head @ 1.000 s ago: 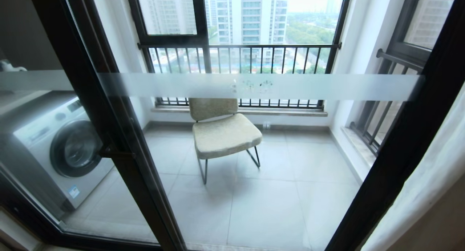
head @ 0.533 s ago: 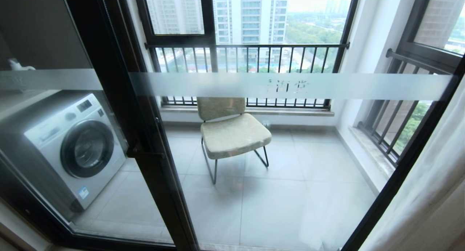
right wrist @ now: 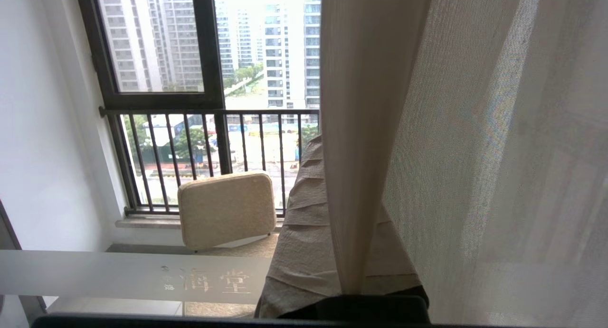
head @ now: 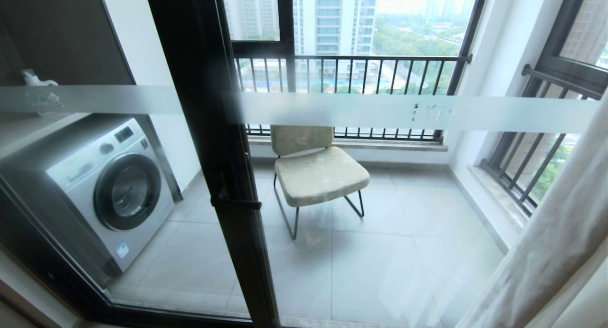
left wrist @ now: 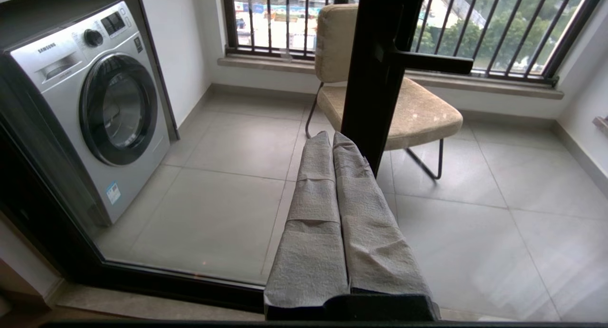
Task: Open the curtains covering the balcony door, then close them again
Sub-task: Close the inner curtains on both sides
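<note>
1. The curtains [head: 546, 252] are bunched at the right edge of the head view, and the balcony door [head: 380, 200] is bare across most of its glass. I judge the opening done and the closing already begun.
2. In the right wrist view, the right end effector [right wrist: 327, 290] is clenched on the curtains' leading edge, a fold of opaque fabric pinched between its padded fingers [right wrist: 304, 214] with the sheer layer hanging beside it.
3. The left end effector [left wrist: 332, 143] is clenched on nothing, pointing at the door frame below the handle [left wrist: 432, 62].
4. Neither arm shows in the head view. The curtain rail, the curtains' top and hem, and any curtain on the left side are out of view, so how fully they are drawn back cannot be told.
</note>
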